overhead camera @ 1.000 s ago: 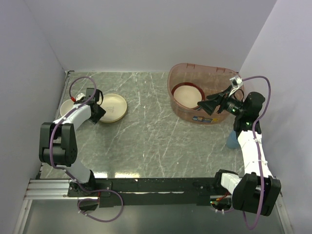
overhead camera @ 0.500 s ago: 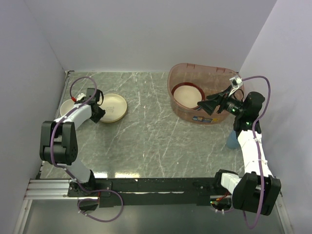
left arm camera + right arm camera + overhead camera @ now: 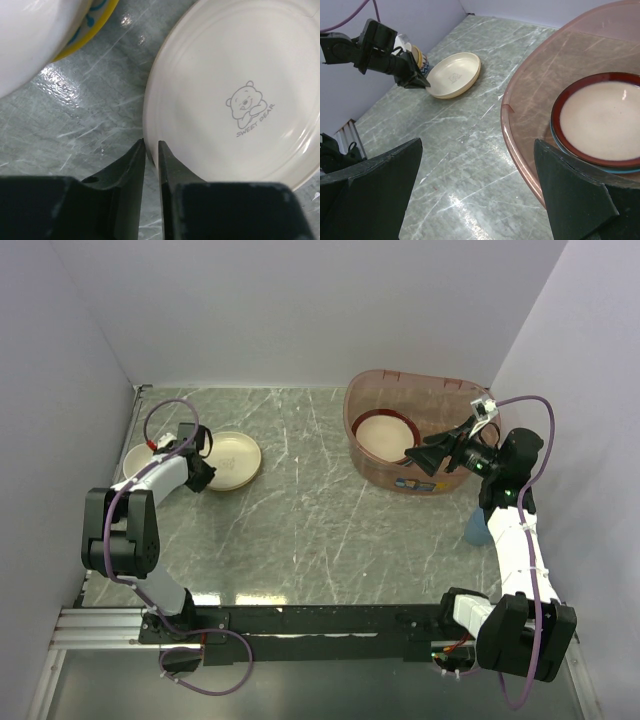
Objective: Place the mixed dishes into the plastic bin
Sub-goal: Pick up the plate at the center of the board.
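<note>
1. Black fingers of the left gripper (image 3: 151, 146) stand almost together, nipped on the edge of the cream bowl (image 3: 230, 95). The rim runs into the slit between them, an edge hold that suits so shallow a dish lying flat.
2. That bowl (a bear and "SWEET BEAR" printed inside) rests on the grey tabletop (image 3: 320, 530), well to the left of the plastic bin (image 3: 535, 85), so it has most of the table to cross.
3. Farther again from the bin, near the bowl but not touching it, a white dish (image 3: 25, 45) lies over a yellow-rimmed plate (image 3: 97, 17) with blue marks. Given that gap, lifting the bowl should not drag them.
4. Spread wide and holding nothing, the right gripper (image 3: 480, 200) hangs above the bin's near rim, probably kept high to stay out of the way.
5. Inside the bin, towards its left side, sits a red-rimmed dish (image 3: 605, 122).
6. Outside the bin, off its near right corner, the light blue cup (image 3: 475, 528) stands partly hidden by the right arm (image 3: 515, 540). I judge it that arm's nearest pick.
</note>
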Motion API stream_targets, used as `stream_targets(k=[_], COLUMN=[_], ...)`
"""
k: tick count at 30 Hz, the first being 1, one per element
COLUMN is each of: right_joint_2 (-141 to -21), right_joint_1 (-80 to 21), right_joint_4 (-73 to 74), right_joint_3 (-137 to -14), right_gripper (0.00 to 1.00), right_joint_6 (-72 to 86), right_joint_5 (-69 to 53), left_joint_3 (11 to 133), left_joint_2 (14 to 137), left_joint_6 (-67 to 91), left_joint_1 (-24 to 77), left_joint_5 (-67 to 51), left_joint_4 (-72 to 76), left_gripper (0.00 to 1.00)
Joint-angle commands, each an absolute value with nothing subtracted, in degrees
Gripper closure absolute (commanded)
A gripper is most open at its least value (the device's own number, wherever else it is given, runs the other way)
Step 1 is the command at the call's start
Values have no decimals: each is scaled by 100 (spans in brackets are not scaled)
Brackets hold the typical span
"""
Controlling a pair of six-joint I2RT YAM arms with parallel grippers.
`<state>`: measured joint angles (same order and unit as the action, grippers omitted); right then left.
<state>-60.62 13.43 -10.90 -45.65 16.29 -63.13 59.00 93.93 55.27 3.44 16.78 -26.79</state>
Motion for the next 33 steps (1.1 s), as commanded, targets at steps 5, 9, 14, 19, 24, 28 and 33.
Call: stream_targets(k=[5,9,14,19,24,28,33], right_joint_2=[-6020,-6029,-6012,-6012,-6012,-6003,-6003], right_joint_1=[1371,1371,1371,1380,1380,1371,1362], right_joint_4=[-1151,-1151,-1160,-1169,-1151,-1116,-1151], right_joint_3=[-4781,-4781,-4781,-4772,-4772,-4772,-4711], right_gripper=[0,0,0,0,0,0,0], right_joint_6=[1521,1529,1529,1529,1512,1415,1275], right_joint_5=[-6372,-6372,-6381,-6372,-6389,-6451,-6565], left_joint_3=[5722,5687,5669,5546,5528,5423,4958], left_joint_2=[9151,8746,8289,8086,7937,7673,7032], left_joint_6=[5546,5458,5265,5142,4975,4738,4150], left_joint_1=[246,150,18,-307,-413,-431,-422], left_joint_5=[1529,1424,1143,906,642,300,-569], left_joint_4=[-2347,-2285,-2206,-2145,-2136,-1952,-1198], left_gripper=[94,98,99,99,99,99,99])
